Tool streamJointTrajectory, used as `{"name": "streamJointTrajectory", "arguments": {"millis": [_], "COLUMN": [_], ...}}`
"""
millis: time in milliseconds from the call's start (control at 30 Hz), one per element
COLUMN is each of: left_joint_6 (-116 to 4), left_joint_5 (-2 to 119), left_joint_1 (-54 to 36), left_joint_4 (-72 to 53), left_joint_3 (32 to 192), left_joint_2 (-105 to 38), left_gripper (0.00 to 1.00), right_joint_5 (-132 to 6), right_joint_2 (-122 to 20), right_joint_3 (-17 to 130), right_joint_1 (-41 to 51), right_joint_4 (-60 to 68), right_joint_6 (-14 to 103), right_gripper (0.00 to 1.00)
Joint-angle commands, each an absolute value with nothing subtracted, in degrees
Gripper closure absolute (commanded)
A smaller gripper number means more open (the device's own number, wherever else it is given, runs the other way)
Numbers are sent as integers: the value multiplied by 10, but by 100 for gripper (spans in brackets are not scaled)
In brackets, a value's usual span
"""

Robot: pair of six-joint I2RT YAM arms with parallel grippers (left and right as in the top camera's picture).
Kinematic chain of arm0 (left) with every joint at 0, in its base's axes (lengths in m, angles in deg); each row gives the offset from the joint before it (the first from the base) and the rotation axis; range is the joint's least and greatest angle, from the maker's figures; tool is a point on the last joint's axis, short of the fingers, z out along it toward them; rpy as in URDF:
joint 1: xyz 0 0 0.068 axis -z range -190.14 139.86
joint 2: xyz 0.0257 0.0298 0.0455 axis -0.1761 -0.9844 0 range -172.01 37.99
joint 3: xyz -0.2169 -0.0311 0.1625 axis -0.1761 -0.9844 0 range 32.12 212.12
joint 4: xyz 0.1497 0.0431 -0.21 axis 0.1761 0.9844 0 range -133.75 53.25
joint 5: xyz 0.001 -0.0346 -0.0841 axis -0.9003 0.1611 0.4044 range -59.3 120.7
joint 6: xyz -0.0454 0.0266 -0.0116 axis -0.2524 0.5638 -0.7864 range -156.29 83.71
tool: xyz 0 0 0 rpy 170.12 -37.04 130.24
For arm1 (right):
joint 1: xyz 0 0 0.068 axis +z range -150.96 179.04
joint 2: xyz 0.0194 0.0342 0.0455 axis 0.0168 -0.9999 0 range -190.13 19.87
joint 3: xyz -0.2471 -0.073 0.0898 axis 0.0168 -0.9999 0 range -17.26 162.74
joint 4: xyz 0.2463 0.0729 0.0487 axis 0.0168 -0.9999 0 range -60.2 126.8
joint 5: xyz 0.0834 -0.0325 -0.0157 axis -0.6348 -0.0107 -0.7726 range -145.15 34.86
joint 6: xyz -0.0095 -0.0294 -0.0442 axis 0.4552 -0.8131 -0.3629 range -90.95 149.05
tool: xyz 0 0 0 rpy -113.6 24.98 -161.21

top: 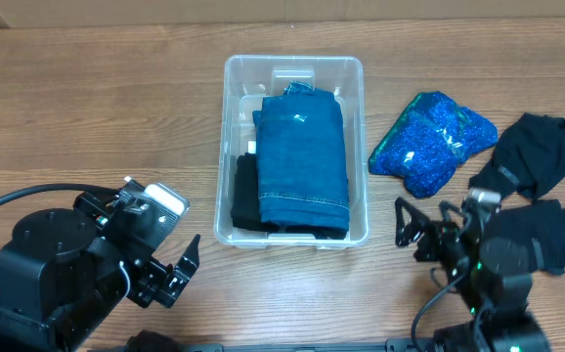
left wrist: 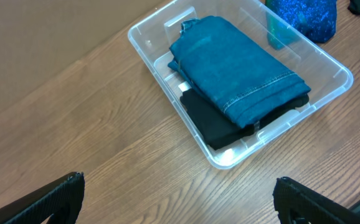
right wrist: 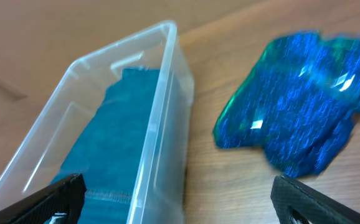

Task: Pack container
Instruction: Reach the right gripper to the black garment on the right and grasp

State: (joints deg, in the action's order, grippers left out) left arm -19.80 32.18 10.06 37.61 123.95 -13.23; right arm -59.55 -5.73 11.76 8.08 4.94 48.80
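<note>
The clear container (top: 230,117) stands mid-table. It holds folded blue jeans (top: 302,156) on top of a black garment (top: 246,196). My left gripper (top: 175,272) is open and empty, in front of and left of the container. My right gripper (top: 424,223) is open and empty, off the container's front right corner. The left wrist view shows the container (left wrist: 147,46), the jeans (left wrist: 236,68), the black garment (left wrist: 220,127) and the wide open jaws (left wrist: 177,186). The right wrist view shows the container wall (right wrist: 167,74), the jeans (right wrist: 108,124) and the open jaws (right wrist: 179,186).
A shiny blue garment (top: 431,140) lies right of the container; it also shows in the right wrist view (right wrist: 298,106) and the left wrist view (left wrist: 304,15). Two black garments (top: 532,152) (top: 546,233) lie at the far right. Bare wooden table (top: 97,117) lies left of the container.
</note>
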Motion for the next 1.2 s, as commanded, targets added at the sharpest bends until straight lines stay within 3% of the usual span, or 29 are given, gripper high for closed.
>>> {"name": "streamJointTrajectory", "arguments": {"millis": [0,233,567,833,967,1167], "left_joint_6": [-206,-206,-206,-206,-207,-206], "left_joint_5": [318,318,318,318,318,318], "left_joint_1": [97,97,97,97,97,97], "left_joint_4": [375,375,375,375,375,375], "left_joint_3": [1238,1238,1238,1238,1238,1238], "left_joint_2": [-130,-130,-130,-130,-130,-130], "left_gripper": [0,0,0,0,0,0], "right_joint_5": [-552,-598,-578,-599,-542,-517], "right_joint_2": [-162,-357,-437,-506,-526,-580], "right_joint_3": [234,469,487,488,488,487], "right_joint_1": [76,10,-11,-207,-294,-352], "right_joint_4": [13,-131,-116,-121,-148,-129], "right_joint_6": [406,344,333,410,480,519], "right_gripper": [0,0,0,0,0,0]}}
